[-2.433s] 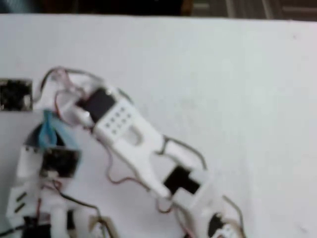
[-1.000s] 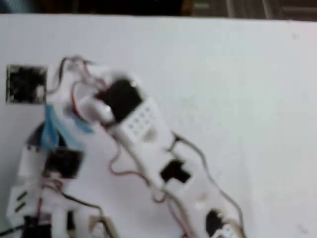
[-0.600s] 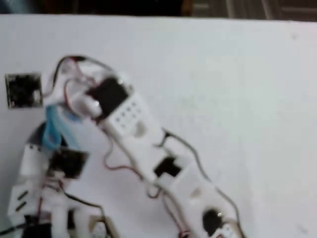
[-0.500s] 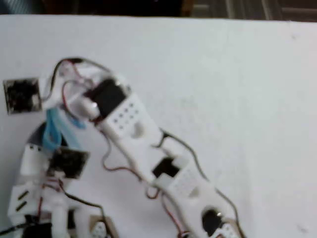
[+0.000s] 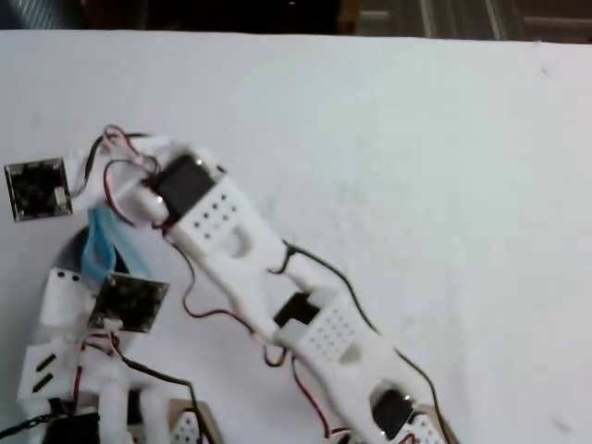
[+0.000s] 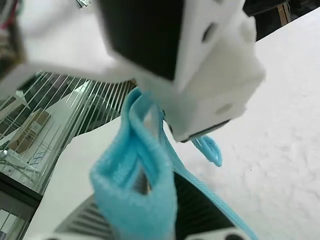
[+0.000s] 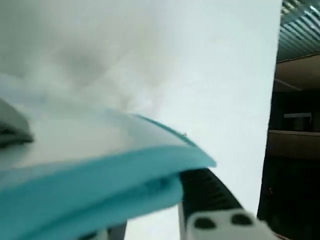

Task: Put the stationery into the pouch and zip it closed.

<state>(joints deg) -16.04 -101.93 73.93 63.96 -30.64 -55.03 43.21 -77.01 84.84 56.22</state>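
Blue pouch (image 5: 97, 242) at the desk's (image 5: 416, 166) left side between both arms, left claw (image 6: 144, 216) clamped on its bunched fabric, right claw (image 7: 167, 200) right against its edge, grip there impossible to tell

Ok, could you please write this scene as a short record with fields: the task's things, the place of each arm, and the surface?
pouch: blue pouch, on the table between the ends of the two arms, mostly covered by them
strap: blue strap, woven, folded in a loop, close before the left wrist camera
left arm: left arm, at the near left edge, its end at the pouch
right arm: right arm, stretched diagonally over the table, its end at the pouch
zip: cannot tell if open or closed
surface: white table
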